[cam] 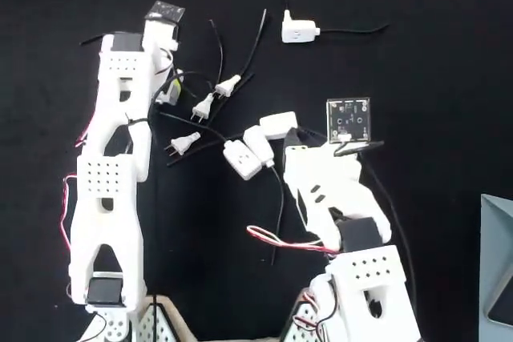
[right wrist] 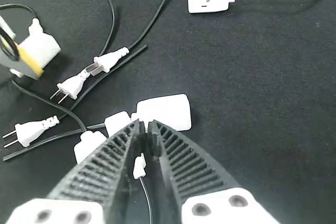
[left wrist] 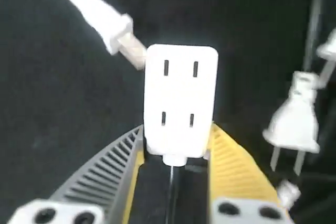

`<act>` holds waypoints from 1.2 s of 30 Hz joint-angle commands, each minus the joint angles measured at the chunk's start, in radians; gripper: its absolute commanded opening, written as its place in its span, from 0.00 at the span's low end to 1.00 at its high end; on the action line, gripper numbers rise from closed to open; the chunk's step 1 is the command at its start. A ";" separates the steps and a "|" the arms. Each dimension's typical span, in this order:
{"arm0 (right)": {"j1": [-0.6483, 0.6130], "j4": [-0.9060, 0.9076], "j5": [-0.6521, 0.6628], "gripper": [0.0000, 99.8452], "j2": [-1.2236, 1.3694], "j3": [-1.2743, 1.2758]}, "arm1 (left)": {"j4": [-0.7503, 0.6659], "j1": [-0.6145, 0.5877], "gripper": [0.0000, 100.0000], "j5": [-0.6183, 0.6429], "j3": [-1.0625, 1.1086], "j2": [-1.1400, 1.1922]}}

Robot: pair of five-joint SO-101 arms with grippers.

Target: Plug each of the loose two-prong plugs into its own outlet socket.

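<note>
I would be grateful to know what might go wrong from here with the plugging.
The left claw grips the outlet socket only at its cord end, so pushing a plug in may tilt it or slip it free. The loose plugs lie among crossing cords; pulling one may drag its neighbours.

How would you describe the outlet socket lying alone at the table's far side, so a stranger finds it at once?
On the black table, look to the far edge, beyond both arms. A white outlet socket lies there by itself, its black cord running off sideways. Unlike the clustered sockets by the right end effector, it has no other socket beside it.
</note>
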 commanded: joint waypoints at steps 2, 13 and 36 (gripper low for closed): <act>0.003 -0.021 0.009 0.01 -0.018 -0.008 | 0.247 0.007 0.11 -0.034 -0.323 -0.011; -0.018 -0.021 0.009 0.01 -0.018 -0.005 | 0.244 -0.008 0.09 -0.025 -0.097 -0.192; -0.058 -0.014 0.000 0.01 -0.016 -0.015 | 0.072 -0.018 0.09 -0.164 1.359 -1.381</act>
